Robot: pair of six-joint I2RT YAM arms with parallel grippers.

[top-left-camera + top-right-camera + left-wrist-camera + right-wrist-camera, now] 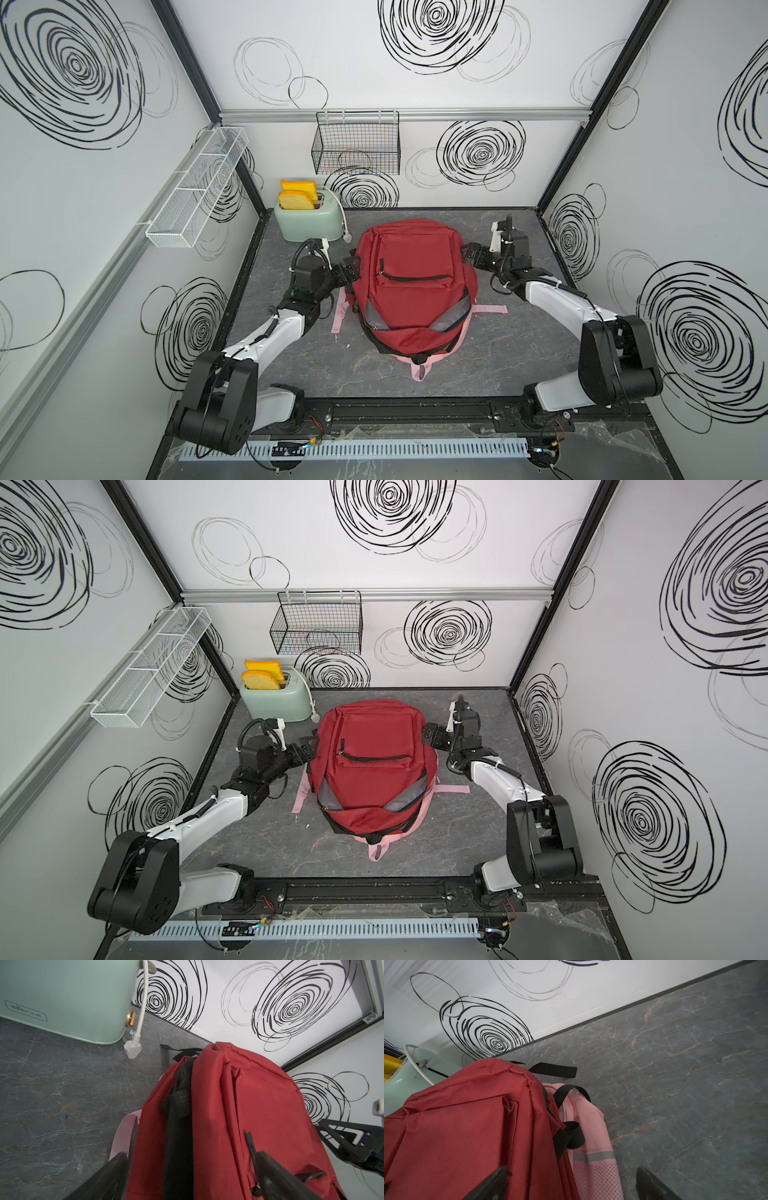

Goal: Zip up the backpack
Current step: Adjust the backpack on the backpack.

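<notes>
A: Count?
B: One red backpack (pixel 411 286), mid-table (pixel 519 353), main zip shut. Left gripper (pixel 350 269) and right gripper (pixel 468 253) flank it, both spread wide, neither clamped.
A: Else?
B: One toaster (pixel 307 226), two toast slices (pixel 296 200), one white basket (pixel 195 195), one black basket (pixel 355 151).

Both top views are looking steeply down from high over the arms' base rail (pixel 395 411), taking in the whole worktop (pixel 498 353) (near-identical pair, just shifted sideways). Left wrist cam is sitting right up against one side of the backpack (pixel 259 1105), facing the back wall (pixel 228 1022) and toaster (pixel 62 1001). Right wrist cam is hugging the opposite side, facing the same wall. Both are sharing the backpack's far end and the toaster.
</notes>
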